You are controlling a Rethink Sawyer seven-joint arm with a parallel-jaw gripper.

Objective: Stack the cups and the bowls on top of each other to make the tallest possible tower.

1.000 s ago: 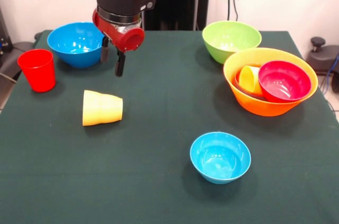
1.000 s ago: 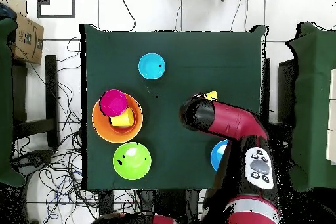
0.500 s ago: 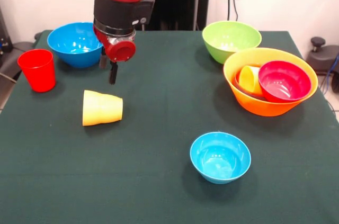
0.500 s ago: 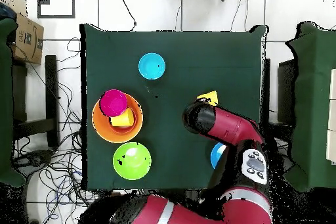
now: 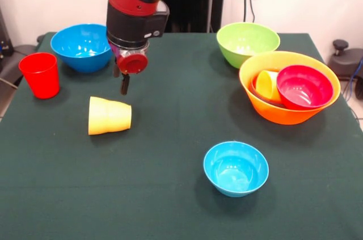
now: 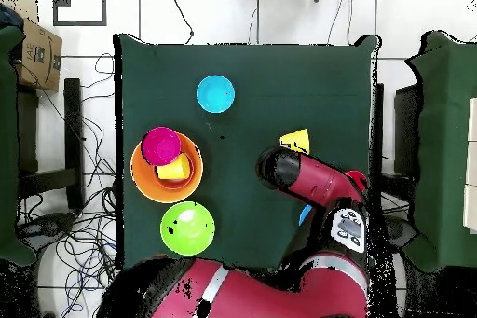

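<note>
Hanging just behind the fallen yellow cup, the tool holds nothing; its tips are apart. The cup lies on its side on the worktop, probably the next pick. The tower so far is the large orange bowl with an orange-red bowl, a crimson bowl and a yellow cup inside.

Six bowls show: a medium blue bowl, a lime green bowl, a large yellow-orange bowl, a crimson bowl, an orange-red bowl inside the big one and a small light-blue bowl. Three cups: one red cup, one yellow cup (lying on its side) and another yellow cup inside the big bowl.
</note>
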